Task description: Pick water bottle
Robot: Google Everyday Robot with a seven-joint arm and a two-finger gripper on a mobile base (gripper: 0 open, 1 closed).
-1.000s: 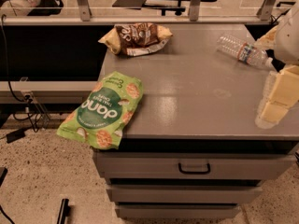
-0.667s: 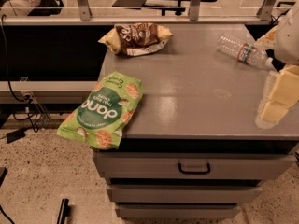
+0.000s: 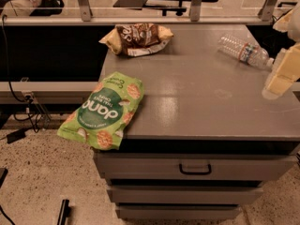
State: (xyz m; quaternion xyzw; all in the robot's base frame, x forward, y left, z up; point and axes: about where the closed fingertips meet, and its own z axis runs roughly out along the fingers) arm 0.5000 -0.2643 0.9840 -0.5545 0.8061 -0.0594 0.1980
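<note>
The water bottle (image 3: 243,51) is a small clear ribbed plastic bottle with a narrow red, blue and white label band. It lies on its side at the far right of the grey table top (image 3: 201,97), cap toward the right. My gripper (image 3: 282,73) comes in from the right edge as pale cream fingers, just right of the bottle's cap end and slightly nearer the camera, above the table. It holds nothing that I can see.
A green chip bag (image 3: 104,109) lies at the table's front left corner, hanging over the edge. A brown and yellow snack bag (image 3: 137,37) lies at the back left. Drawers (image 3: 194,168) are below the top. A rail runs behind the table.
</note>
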